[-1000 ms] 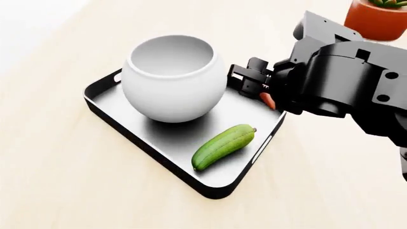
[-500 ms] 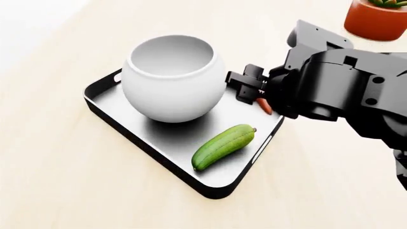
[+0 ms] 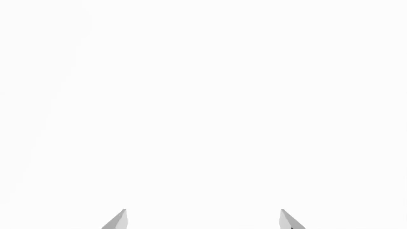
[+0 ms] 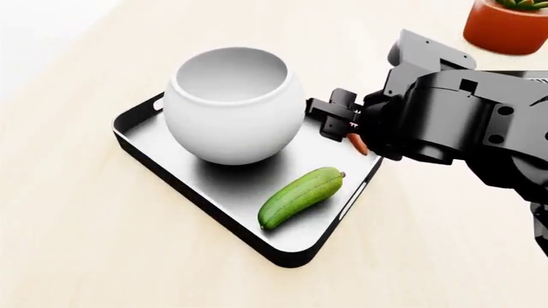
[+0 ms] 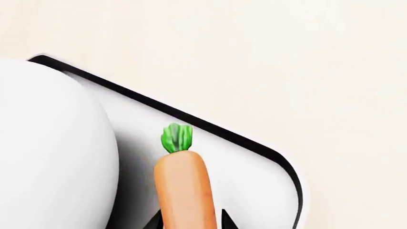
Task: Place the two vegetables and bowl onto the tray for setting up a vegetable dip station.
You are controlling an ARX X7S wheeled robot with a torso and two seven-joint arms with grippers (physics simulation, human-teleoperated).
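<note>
Judging the carrot (image 5: 181,186) first: it looks light, stiff and smooth-skinned, tapered enough to slip, so I would take it across the thick middle of the body, never by the soft green tip. It is still between the right gripper's fingers, just above the tray (image 4: 145,112) floor at the far right corner, just beside the bowl (image 4: 233,106) and close to the wall. In the right wrist view two dark fingertips sit either side of its body and pinch it, though the right gripper (image 4: 342,120) in the head view is too hidden by the arm to show its grip.

The bowl stands upright on the far left part of the tray; it looks heavy, hard and slick, a thing for the rim or both arms. The cucumber (image 4: 301,196) lies on the near right part of the tray, apart from the bowl; firm and plump, best held mid-length.

The left gripper (image 3: 203,220) shows only two pale tips set wide apart against blank white, holding nothing.

Compared with half a second ago, the right arm has shifted only slightly; bowl, cucumber and tray have not moved.

The bowl and cucumber look placed; I judge only lowering and releasing the carrot remains.
</note>
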